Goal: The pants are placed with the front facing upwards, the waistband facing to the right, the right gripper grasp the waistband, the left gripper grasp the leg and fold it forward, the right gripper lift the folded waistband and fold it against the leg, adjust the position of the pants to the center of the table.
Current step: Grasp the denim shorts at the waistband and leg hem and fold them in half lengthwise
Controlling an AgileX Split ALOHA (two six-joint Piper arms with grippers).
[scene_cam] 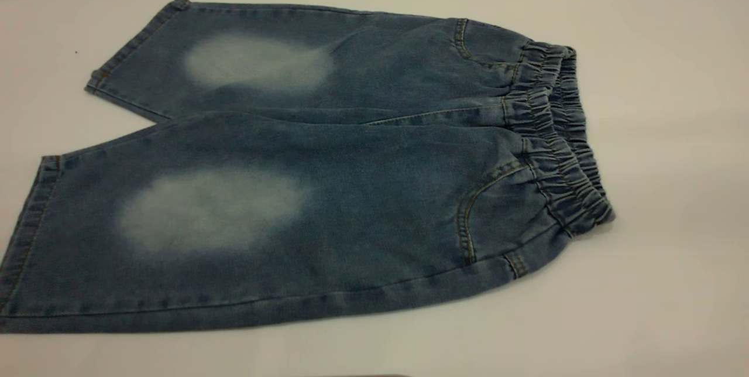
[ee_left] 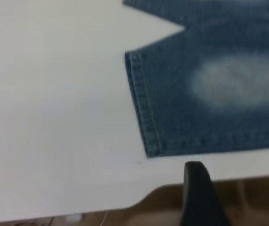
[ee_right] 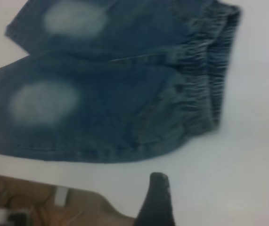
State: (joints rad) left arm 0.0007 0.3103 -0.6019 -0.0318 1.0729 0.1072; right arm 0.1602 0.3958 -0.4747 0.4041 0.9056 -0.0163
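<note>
The blue denim pants (scene_cam: 351, 189) lie flat and face up on the white table (scene_cam: 673, 43), with both legs spread toward the left. The gathered waistband (scene_cam: 556, 137) points right. Neither gripper shows in the exterior view. In the left wrist view a black part of my left gripper (ee_left: 198, 188) hangs over the table's near edge, just off the near leg's hem (ee_left: 143, 108) and apart from it. In the right wrist view a black part of my right gripper (ee_right: 158, 197) hovers above bare table, short of the waistband (ee_right: 209, 70) and not touching the pants (ee_right: 101, 94).
The table's near edge (ee_left: 77, 207) runs close under both grippers, with brown floor below it. A small white box (ee_right: 59, 195) and cables lie on that floor. Bare tabletop (scene_cam: 673, 248) stretches to the right of the waistband.
</note>
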